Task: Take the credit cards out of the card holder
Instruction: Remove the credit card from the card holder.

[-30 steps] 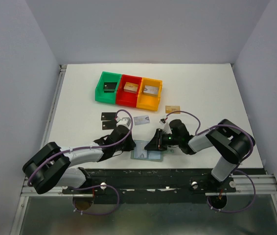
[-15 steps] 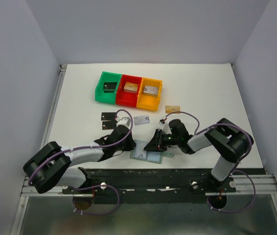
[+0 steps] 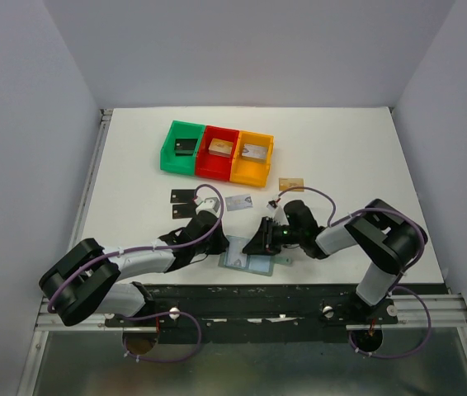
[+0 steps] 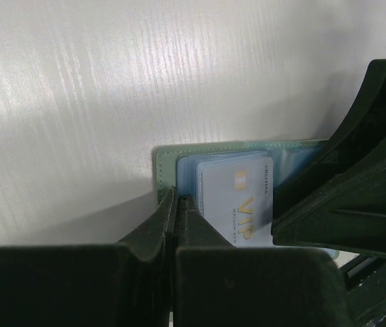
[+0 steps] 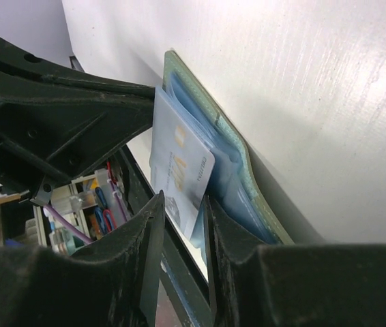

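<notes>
The card holder (image 3: 248, 262) lies open near the table's front edge, grey-green with pale blue pockets (image 4: 168, 158). A silvery-white credit card (image 4: 237, 197) marked VIP sticks partly out of a pocket. My left gripper (image 3: 215, 245) is shut on the holder's left edge (image 4: 174, 196). My right gripper (image 3: 264, 241) is narrowly open, its jaws either side of that card (image 5: 179, 160), which tilts up off the holder (image 5: 247, 163). Two black cards (image 3: 182, 204), a silvery card (image 3: 238, 202) and a gold-tan card (image 3: 291, 183) lie loose on the table.
Green (image 3: 167, 153), red (image 3: 205, 169) and orange (image 3: 248, 175) bins stand in a row toward the back of the table, each with a chunky piece inside. The table's front edge and the black rail (image 3: 250, 290) run just below the holder.
The holder has shifted and turned slightly under both grippers. The arms have barely moved.
</notes>
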Controlling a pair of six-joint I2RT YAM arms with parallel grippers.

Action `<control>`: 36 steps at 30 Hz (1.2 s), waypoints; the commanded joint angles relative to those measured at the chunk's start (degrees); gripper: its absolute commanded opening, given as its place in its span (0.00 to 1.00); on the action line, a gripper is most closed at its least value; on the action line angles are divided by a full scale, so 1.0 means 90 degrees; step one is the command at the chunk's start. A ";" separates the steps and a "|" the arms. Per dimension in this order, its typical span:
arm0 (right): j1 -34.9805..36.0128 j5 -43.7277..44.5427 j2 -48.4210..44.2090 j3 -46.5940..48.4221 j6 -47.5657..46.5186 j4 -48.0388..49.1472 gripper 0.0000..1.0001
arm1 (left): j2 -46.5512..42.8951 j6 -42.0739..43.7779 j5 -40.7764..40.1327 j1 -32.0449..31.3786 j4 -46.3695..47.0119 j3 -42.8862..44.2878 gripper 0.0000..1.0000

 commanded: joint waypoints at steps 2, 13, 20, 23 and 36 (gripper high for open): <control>-0.0029 0.0000 0.0325 -0.0186 0.0349 0.0892 0.37 | 0.0309 -0.0055 -0.0072 -0.0109 -0.0432 -0.0112 0.00; -0.0069 0.0049 0.0413 -0.0391 0.0778 0.1985 0.37 | 0.0416 -0.0085 -0.0101 -0.0246 -0.0403 -0.0093 0.00; -0.0069 -0.0244 0.0774 -0.0303 0.1023 0.2670 0.37 | 0.0455 -0.0085 -0.0101 -0.0276 -0.0403 -0.0083 0.00; -0.0068 -0.0361 0.0901 -0.0216 0.1062 0.2748 0.37 | 0.0475 -0.0075 -0.0101 -0.0276 -0.0403 -0.0083 0.00; -0.0107 -0.0840 0.1039 0.0039 0.1033 0.2583 0.33 | 0.0680 -0.0016 -0.0062 -0.0315 -0.0403 0.0064 0.00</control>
